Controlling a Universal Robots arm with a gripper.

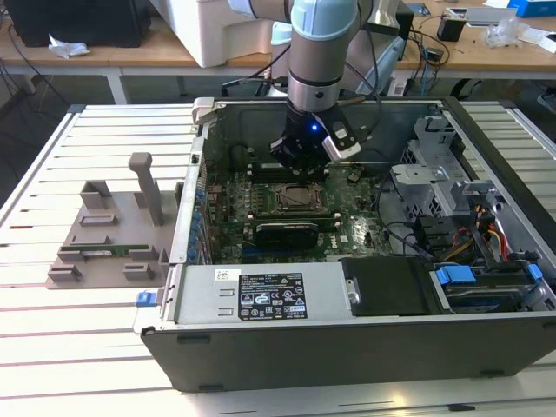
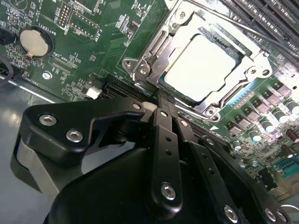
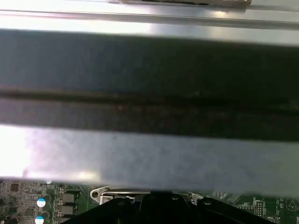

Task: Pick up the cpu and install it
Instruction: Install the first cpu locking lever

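The cpu [image 2: 202, 70], a flat square chip with a pale silver top, lies inside the metal socket frame [image 2: 145, 58] on the green motherboard [image 2: 93, 28]. In the second wrist view my black gripper [image 2: 161, 97] is just at the socket's edge, its fingers [image 2: 164, 135] drawn together with nothing between them. In the exterior view the gripper [image 1: 301, 163] hangs low inside the open computer case [image 1: 347, 347], just behind the socket [image 1: 300, 198]. The first wrist view looks along the case wall [image 3: 149, 158] with the gripper's body at the edge.
A grey fixture plate [image 1: 104, 234] with a long green memory stick [image 1: 95, 254] lies at the exterior view's left. Inside the case are a black card [image 1: 287, 231], the power supply [image 1: 261, 295], drive cages [image 1: 443, 182] and cables. A coin battery [image 2: 35, 42] sits near the socket.
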